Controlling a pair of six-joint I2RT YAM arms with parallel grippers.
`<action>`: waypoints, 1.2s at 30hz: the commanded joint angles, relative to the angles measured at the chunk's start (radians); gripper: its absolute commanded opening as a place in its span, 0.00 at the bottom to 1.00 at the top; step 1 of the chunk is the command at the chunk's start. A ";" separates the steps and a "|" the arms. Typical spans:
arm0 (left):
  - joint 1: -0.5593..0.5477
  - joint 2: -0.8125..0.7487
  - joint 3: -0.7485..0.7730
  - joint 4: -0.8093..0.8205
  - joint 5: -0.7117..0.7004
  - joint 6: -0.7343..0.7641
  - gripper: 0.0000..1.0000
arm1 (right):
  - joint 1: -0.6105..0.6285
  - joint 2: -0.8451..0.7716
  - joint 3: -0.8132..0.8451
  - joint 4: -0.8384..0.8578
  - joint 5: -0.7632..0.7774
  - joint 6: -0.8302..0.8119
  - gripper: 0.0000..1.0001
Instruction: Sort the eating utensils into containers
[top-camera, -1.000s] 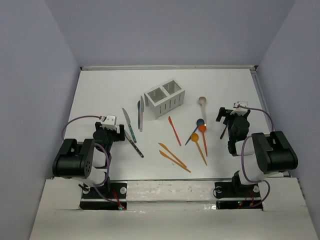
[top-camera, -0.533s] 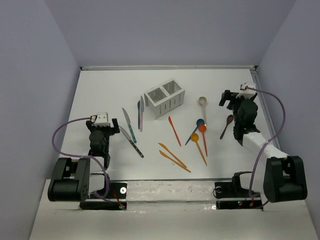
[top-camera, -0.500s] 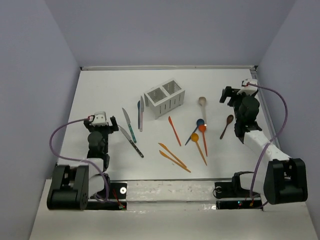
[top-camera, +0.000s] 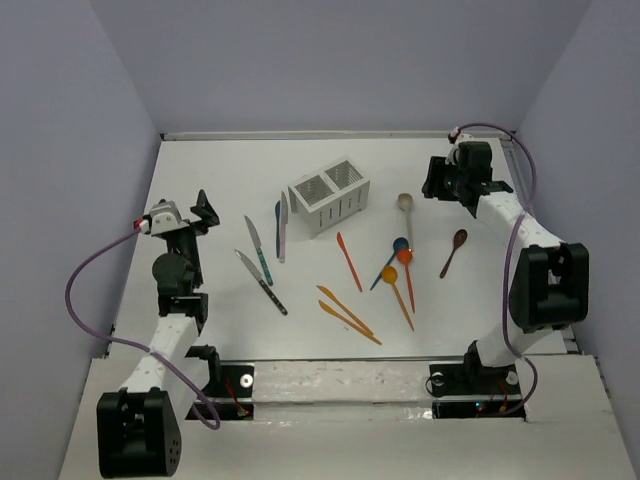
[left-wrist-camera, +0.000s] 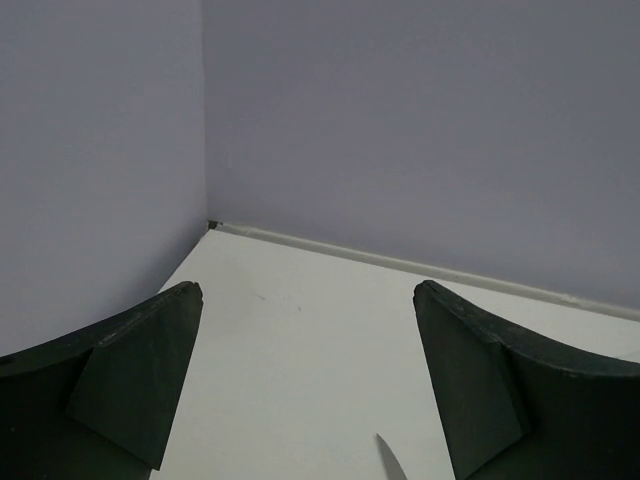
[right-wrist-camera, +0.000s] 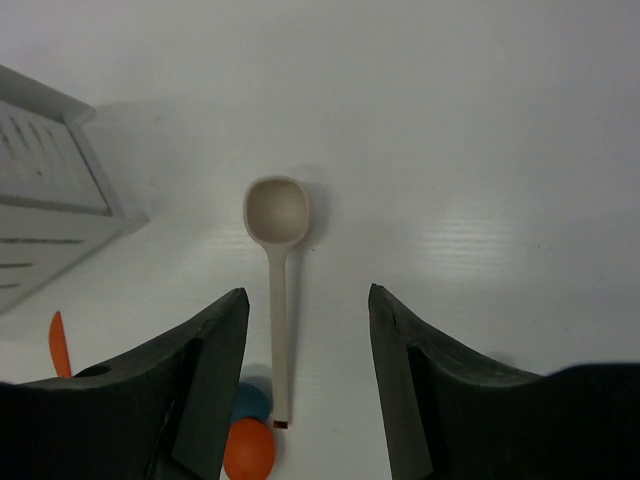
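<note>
The white two-compartment caddy (top-camera: 330, 195) stands mid-table and holds nothing I can see; its corner shows in the right wrist view (right-wrist-camera: 50, 190). Utensils lie loose around it: a beige spoon (top-camera: 405, 210), blue and orange spoons (top-camera: 400, 262), a dark spoon (top-camera: 454, 250), orange knives (top-camera: 347, 310), and grey, teal and purple knives (top-camera: 265, 245). My right gripper (top-camera: 437, 180) is open and empty, hovering just right of the beige spoon (right-wrist-camera: 277, 250). My left gripper (top-camera: 200, 213) is open and empty, left of the knives; one knife tip (left-wrist-camera: 395, 465) shows between its fingers (left-wrist-camera: 140, 380).
Grey walls close the table on three sides. A raised rim (top-camera: 330, 134) runs along the far edge. In the right wrist view a blue spoon bowl (right-wrist-camera: 250, 400) and an orange spoon bowl (right-wrist-camera: 248, 450) lie at the beige spoon's handle end.
Both arms have unfolded from near their bases. The right gripper moved far up-table beside the beige spoon. The left gripper moved up and left. No utensil has moved.
</note>
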 joint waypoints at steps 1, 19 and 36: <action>0.045 0.098 0.212 -0.144 -0.019 -0.016 0.99 | 0.046 0.070 0.102 -0.170 -0.013 -0.007 0.57; 0.098 0.361 0.552 -0.881 0.204 0.103 0.99 | 0.132 0.420 0.231 -0.256 0.061 0.028 0.49; 0.098 0.299 0.542 -0.948 0.155 0.105 0.99 | 0.132 0.301 0.525 -0.233 0.095 -0.083 0.00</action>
